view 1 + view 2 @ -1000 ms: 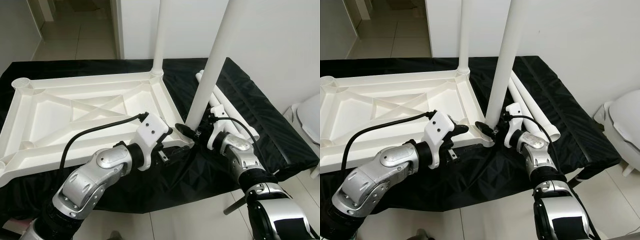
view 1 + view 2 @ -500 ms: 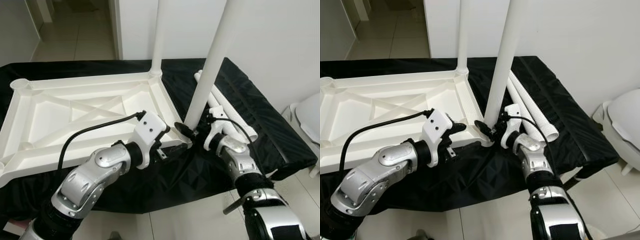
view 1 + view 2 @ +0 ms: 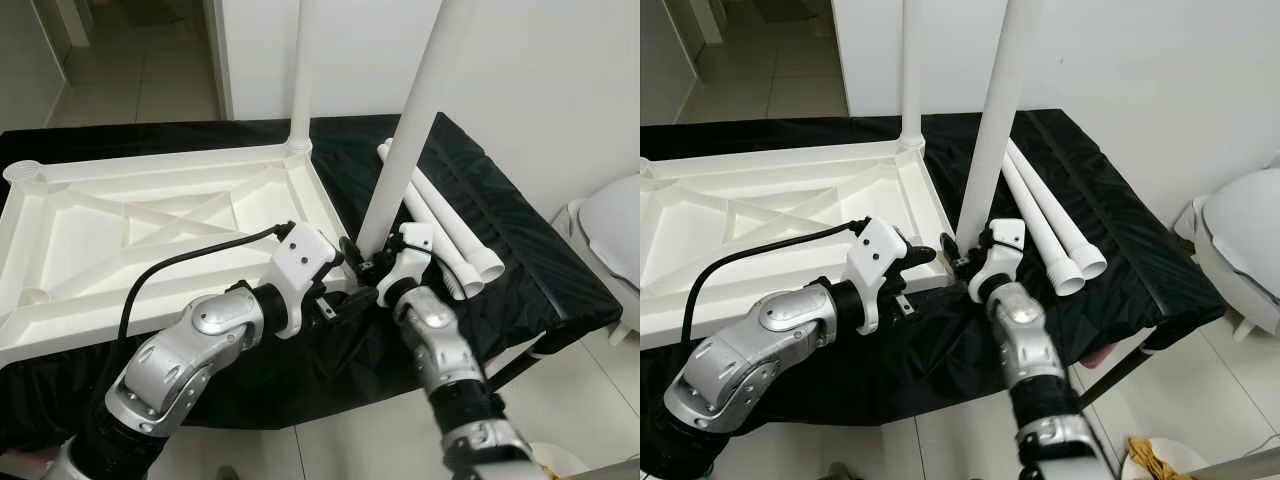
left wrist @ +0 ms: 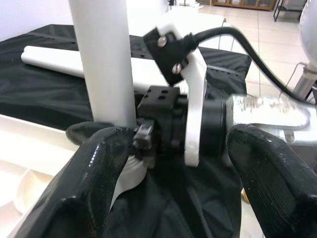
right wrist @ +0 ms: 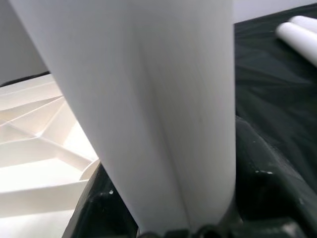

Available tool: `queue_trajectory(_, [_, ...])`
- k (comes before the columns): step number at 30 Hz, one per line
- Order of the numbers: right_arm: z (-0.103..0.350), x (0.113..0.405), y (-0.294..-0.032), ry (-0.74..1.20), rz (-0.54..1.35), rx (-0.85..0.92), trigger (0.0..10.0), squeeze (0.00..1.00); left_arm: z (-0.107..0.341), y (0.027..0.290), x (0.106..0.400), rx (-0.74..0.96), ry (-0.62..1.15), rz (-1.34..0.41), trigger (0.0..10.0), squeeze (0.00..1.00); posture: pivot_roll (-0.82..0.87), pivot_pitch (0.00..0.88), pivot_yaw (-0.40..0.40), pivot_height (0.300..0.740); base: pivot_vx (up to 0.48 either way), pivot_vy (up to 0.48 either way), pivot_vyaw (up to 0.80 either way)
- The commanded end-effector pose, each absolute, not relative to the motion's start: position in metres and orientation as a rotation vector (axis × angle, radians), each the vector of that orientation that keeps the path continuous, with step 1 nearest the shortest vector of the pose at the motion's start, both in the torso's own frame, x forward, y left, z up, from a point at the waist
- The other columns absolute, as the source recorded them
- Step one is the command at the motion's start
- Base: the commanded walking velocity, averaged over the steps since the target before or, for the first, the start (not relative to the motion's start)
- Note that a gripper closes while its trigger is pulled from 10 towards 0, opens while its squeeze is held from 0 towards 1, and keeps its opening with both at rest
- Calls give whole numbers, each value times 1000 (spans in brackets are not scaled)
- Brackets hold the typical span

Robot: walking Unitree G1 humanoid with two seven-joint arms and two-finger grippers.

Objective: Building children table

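A white plastic tabletop (image 3: 150,165) lies upside down on a black cloth. One white leg (image 3: 300,70) stands upright in its far right corner. A second leg (image 3: 410,120) leans slightly over the near right corner, and my right gripper (image 3: 362,255) is shut on its base. In the right wrist view that leg (image 5: 148,99) runs between the black fingers (image 5: 257,168). My left gripper (image 3: 335,300) hovers open just in front of that corner, its fingers (image 4: 94,168) spread wide, facing the right wrist. Two loose legs (image 3: 450,225) lie on the cloth to the right.
The cloth-covered table ends at a front right corner (image 3: 560,290). A white rounded seat (image 3: 610,230) stands on the floor beyond it. A yellow rag (image 3: 1150,455) lies on a round white object on the floor near my feet. A white wall is behind; a hallway opens at far left.
The camera has shifted. My right forearm has swung in, now reaching the leg from below instead of from the right, still gripping it. The left arm has hardly moved.
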State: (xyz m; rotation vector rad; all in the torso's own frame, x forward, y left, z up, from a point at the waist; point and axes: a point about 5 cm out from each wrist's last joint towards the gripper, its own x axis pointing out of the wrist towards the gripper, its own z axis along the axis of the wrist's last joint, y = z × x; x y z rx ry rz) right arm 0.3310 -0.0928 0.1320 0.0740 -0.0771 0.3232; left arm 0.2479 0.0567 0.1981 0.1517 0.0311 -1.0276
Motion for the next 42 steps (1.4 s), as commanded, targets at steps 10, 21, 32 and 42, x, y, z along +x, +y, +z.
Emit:
queue_trajectory(10, [118,315,-87,18,130,105,1961,0,196,51,245,144,47,-1104,10000,0,-46,48,-26,740,0,0,0])
queue_trajectory(21, [128,316,-98,-39,163,89,10000,1000,196,51,247,143,47,-1099,10000,0,-48,46,-30,740,0,0,0])
queue_trajectory(32, [139,318,-130,-99,352,79,10000,1000,196,51,246,144,46,-1090,10000,0,-36,32,-40,740,0,0,0])
queue_trajectory(42, [137,323,-149,-68,627,-29,10000,0,197,51,248,150,43,-1099,10000,0,-49,6,-25,740,0,0,0])
